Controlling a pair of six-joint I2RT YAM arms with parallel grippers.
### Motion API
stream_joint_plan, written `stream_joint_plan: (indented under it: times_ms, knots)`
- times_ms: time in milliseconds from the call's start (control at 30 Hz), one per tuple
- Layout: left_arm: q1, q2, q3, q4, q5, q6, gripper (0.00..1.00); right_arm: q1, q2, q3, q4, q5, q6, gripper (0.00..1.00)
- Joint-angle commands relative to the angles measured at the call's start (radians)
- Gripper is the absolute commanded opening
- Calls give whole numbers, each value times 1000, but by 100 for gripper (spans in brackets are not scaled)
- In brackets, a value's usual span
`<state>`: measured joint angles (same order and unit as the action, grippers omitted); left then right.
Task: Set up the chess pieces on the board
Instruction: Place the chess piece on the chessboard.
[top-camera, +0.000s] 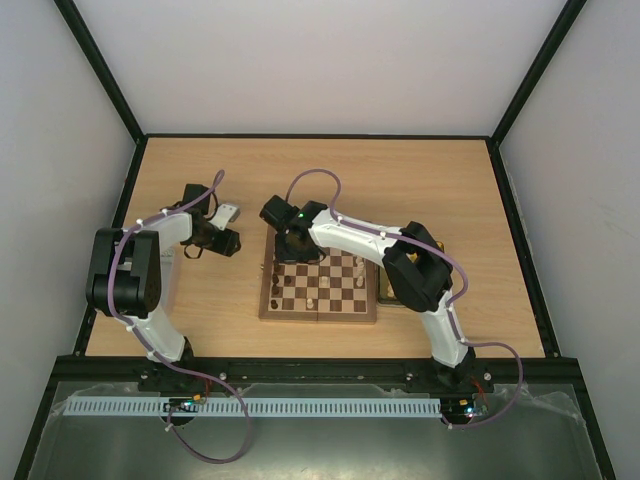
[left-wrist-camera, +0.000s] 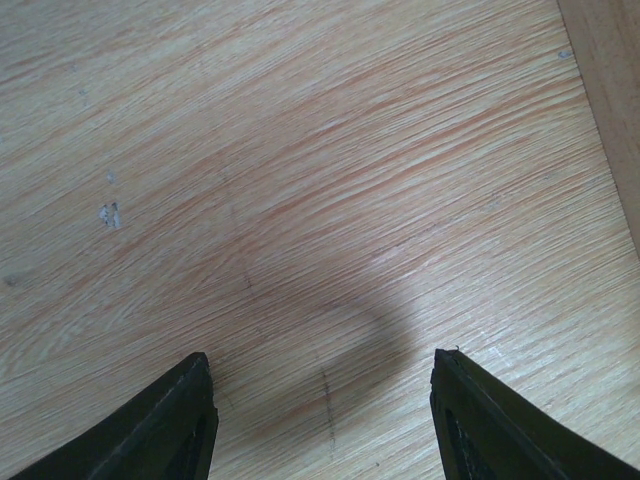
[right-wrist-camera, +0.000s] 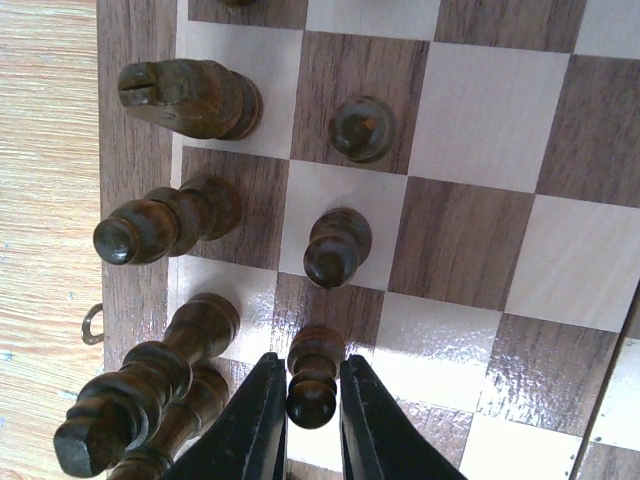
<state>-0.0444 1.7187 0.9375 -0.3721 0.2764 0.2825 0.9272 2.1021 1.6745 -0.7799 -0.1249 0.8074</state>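
The board (top-camera: 318, 312) lies at the table's middle with dark pieces (top-camera: 276, 278) along its left side and pale pieces (top-camera: 315, 298) mostly along its right side. My right gripper (top-camera: 291, 248) hangs over the board's far left corner. In the right wrist view its jaws (right-wrist-camera: 311, 360) stand slightly open, close on either side of a dark pawn (right-wrist-camera: 313, 385) that stands upright on a dark square. Beside it are two more dark pawns (right-wrist-camera: 337, 245), a knight (right-wrist-camera: 190, 97), a bishop (right-wrist-camera: 165, 220) and taller pieces (right-wrist-camera: 140, 400). My left gripper (left-wrist-camera: 322, 360) is open and empty over bare table.
The left arm (top-camera: 150, 250) rests left of the board, its gripper (top-camera: 228, 232) clear of the board's edge. A yellowish tray (top-camera: 384, 288) shows at the board's right, mostly under the right arm. A darker wooden strip (left-wrist-camera: 612, 90) crosses the left wrist view's upper right corner.
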Motion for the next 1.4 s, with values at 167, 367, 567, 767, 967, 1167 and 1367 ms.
stream_joint_plan:
  times_ms: [167,367,567,767,967,1167,1367]
  knots:
    - [11,8,-21,-33,-4,6,61,9,7,23,-1,8,-3,21]
    - [12,8,-20,-33,-4,7,61,9,6,36,-8,17,0,21]
    - [12,12,-20,-33,-3,7,61,9,-5,55,-10,27,10,22]
    - [12,15,-17,-37,-5,6,61,9,-17,84,-49,55,16,22]
    - [12,15,-14,-39,-4,5,61,7,-72,62,-100,125,15,22]
    - [12,9,-14,-42,-5,4,61,-12,-196,-7,-144,205,29,21]
    - [12,6,-14,-45,-7,3,61,-223,-471,-317,-108,198,46,21]
